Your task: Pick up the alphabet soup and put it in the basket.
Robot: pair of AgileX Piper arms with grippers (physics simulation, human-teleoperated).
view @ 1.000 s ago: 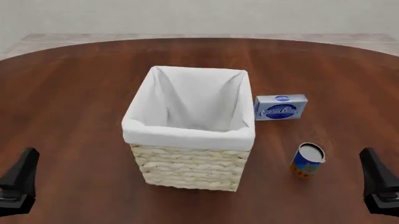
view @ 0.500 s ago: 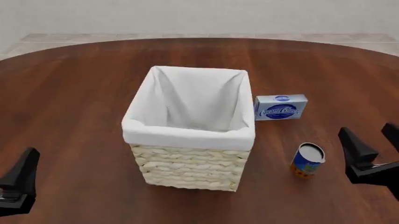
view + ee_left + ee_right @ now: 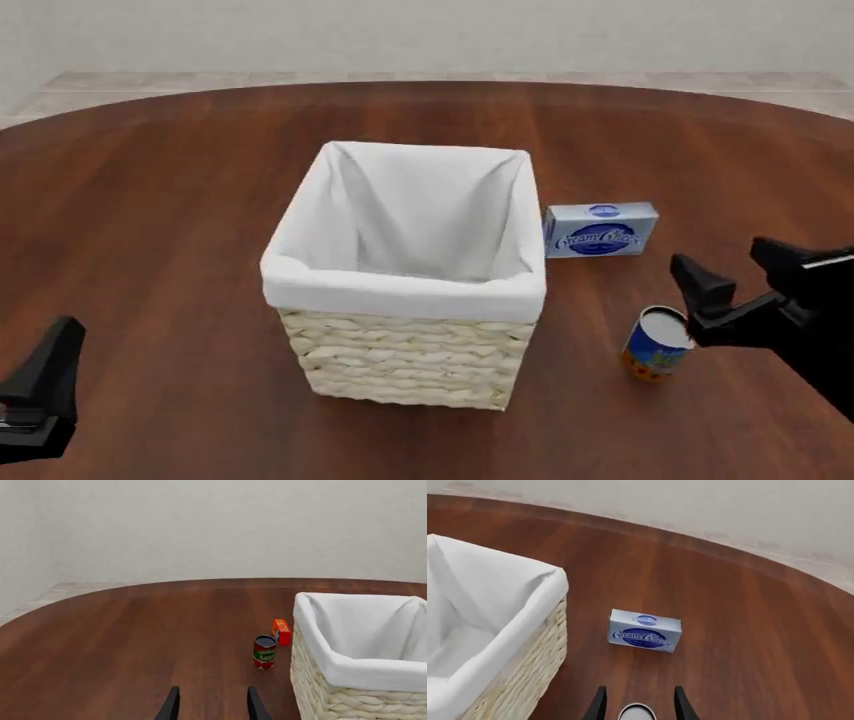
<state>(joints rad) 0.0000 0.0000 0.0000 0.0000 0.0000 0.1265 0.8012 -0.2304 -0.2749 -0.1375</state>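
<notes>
- While the alphabet soup (image 3: 658,343) stands upright on the table (image 3: 160,180) right of the basket (image 3: 407,275), the right gripper (image 3: 738,270) hovers spread above it.
- Left gripper (image 3: 211,705) is parted, idle.

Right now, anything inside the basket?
The basket shows only its white cloth liner; front and right wrist views show no item in it. Its floor near the front wall is hidden by the rim. The alphabet soup stands outside on the table.
</notes>
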